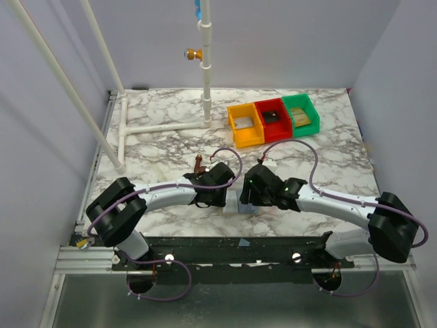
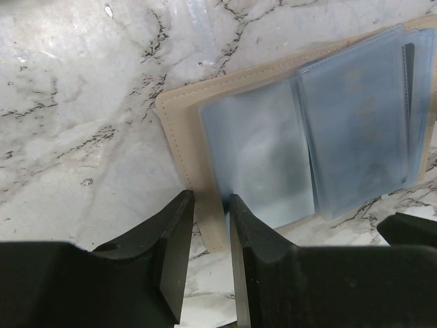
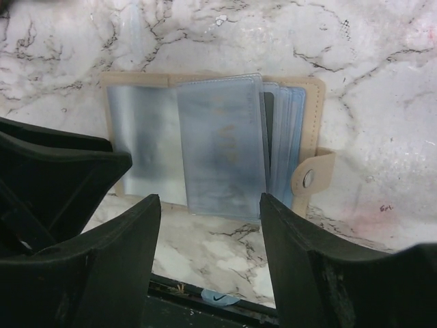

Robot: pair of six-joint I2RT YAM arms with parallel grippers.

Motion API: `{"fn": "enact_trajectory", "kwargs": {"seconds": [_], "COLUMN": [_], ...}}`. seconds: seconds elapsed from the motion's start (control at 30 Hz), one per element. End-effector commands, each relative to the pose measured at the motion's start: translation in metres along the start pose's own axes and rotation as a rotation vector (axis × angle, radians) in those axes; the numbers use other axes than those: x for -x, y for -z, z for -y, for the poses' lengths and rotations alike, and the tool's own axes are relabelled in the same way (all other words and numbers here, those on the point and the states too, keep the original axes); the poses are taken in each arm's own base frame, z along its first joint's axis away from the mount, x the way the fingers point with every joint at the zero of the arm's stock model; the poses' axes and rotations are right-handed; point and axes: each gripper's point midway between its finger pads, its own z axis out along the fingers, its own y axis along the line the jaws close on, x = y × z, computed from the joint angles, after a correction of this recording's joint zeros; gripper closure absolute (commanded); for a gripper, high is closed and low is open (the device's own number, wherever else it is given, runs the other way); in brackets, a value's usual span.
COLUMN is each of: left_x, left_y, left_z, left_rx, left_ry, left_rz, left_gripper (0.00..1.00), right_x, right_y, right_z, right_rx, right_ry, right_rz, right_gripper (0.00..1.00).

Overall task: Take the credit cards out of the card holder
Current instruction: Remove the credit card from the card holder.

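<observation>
The card holder (image 1: 244,205) lies open and flat on the marble between my two grippers, a beige cover (image 2: 179,130) with bluish clear sleeves (image 3: 222,140) fanned over it. A dark card edge (image 3: 268,133) shows between the sleeves, and faint lettering shows through the top sleeve. My left gripper (image 2: 210,198) stands narrowly open over the cover's near corner; one fingertip (image 2: 239,212) sits on the sleeve side and the other on the table beside the cover. My right gripper (image 3: 209,199) is open, its fingers wide apart just short of the top sleeve's near edge, with nothing between them.
Yellow (image 1: 244,124), red (image 1: 273,117) and green (image 1: 302,113) bins stand in a row at the back right. A white pipe frame (image 1: 164,127) lies at the back left. The holder's snap tab (image 3: 308,179) sticks out sideways. The table's near edge and black rail (image 3: 205,297) run just behind my right fingers.
</observation>
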Motion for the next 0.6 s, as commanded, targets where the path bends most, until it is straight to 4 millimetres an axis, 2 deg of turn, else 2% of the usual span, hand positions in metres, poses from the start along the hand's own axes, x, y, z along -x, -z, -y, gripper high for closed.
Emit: {"fn": "enact_trajectory", "kwargs": {"seconds": [0.0, 0.23, 0.57], "left_x": [0.001, 0.0, 0.0], "left_y": [0.002, 0.002, 0.002], "left_z": [0.004, 0.004, 0.003], "left_rx": [-0.043, -0.057, -0.06], "left_ry": [0.027, 0.036, 0.032], "left_rz": [0.007, 0.007, 0.006], "left_gripper": [0.71, 0.71, 0.71], "right_x": [0.007, 0.001, -0.002], "right_y": [-0.008, -0.021, -0.028], "right_z": [-0.011, -0.014, -0.013], "right_rx": [0.011, 0.004, -0.008], "right_ry": [-0.017, -0.045, -0.047], "right_rz": [0.023, -0.001, -0.007], "right_gripper": [0.38, 0.4, 0.4]}}
